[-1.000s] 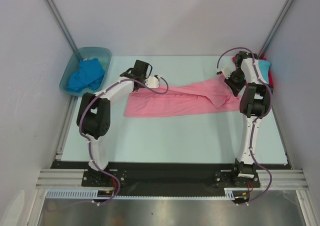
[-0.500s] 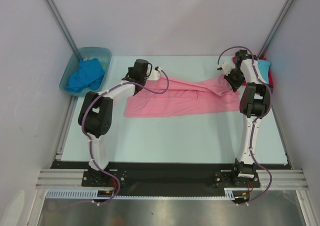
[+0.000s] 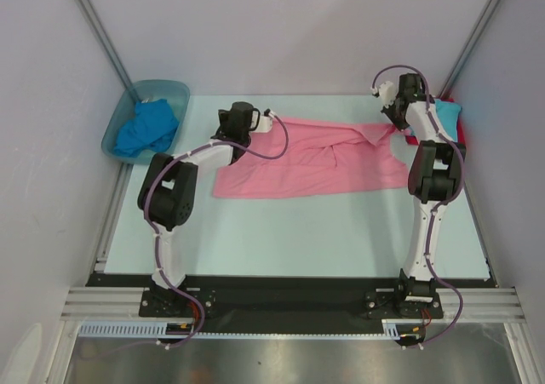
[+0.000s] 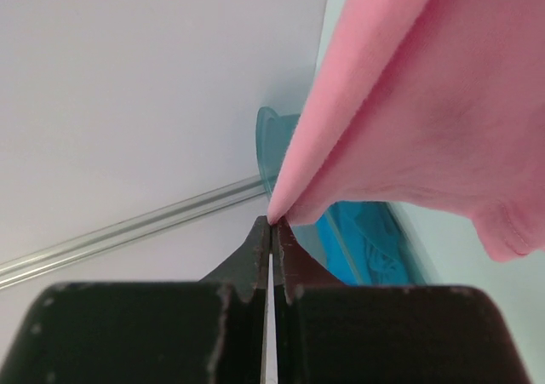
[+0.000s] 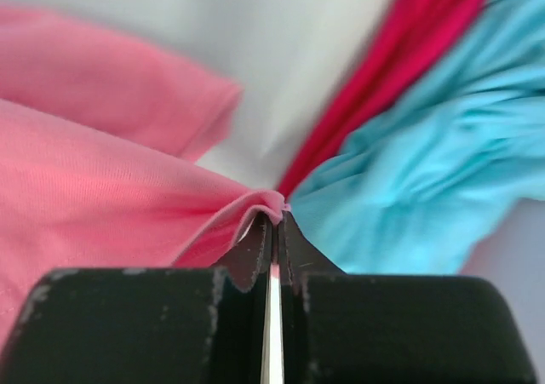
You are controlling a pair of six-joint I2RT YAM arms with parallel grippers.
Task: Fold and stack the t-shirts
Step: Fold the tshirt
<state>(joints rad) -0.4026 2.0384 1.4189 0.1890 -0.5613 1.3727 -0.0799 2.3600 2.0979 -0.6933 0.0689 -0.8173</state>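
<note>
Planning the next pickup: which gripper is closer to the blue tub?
Left. The left gripper pinches the pink shirt to the tub's right; the right gripper pinches its opposite end, farther off.

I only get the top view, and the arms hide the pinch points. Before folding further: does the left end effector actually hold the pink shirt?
Observer: Yes; the left wrist view shows the left end effector shut on a folded edge of the pink shirt.
Operator: And the right?
Observer: The right end effector is shut on a raised pinch of pink cloth.
Operator: Any other shirt caught?
Observer: Only pink shows at its tips; the turquoise shirt and red shirt lie just beyond.
</note>
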